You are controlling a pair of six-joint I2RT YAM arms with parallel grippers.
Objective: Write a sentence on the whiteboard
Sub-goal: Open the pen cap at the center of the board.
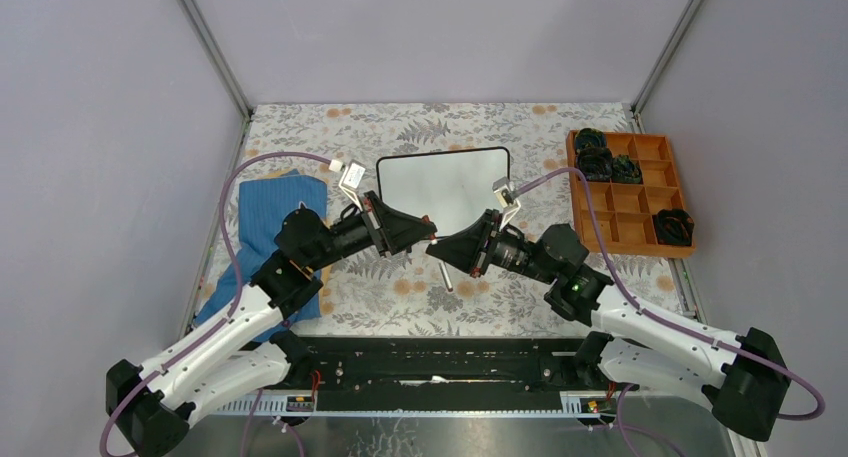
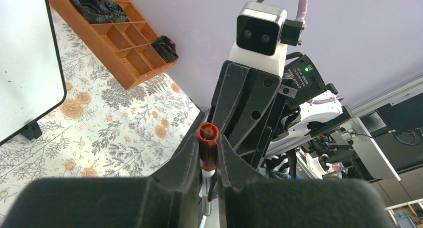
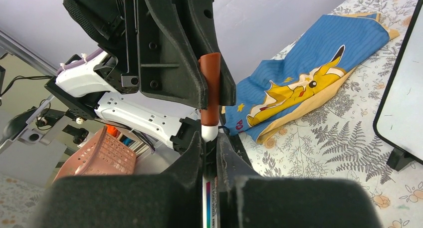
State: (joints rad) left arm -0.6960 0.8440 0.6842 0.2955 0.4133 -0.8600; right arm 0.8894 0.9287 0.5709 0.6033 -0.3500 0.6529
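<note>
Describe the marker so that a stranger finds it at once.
Look at the whiteboard in the middle of the flowered table. Just before it, the left claw and the right claw meet on the marker. It alone is a thin white stick with a red-brown cap.

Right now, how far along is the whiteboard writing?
Done: the marker is picked up, left gripper clamping its cap, right gripper its body. In hand: pulling the cap off; it looks still on. Left: all the writing; the whiteboard shows no words.
</note>
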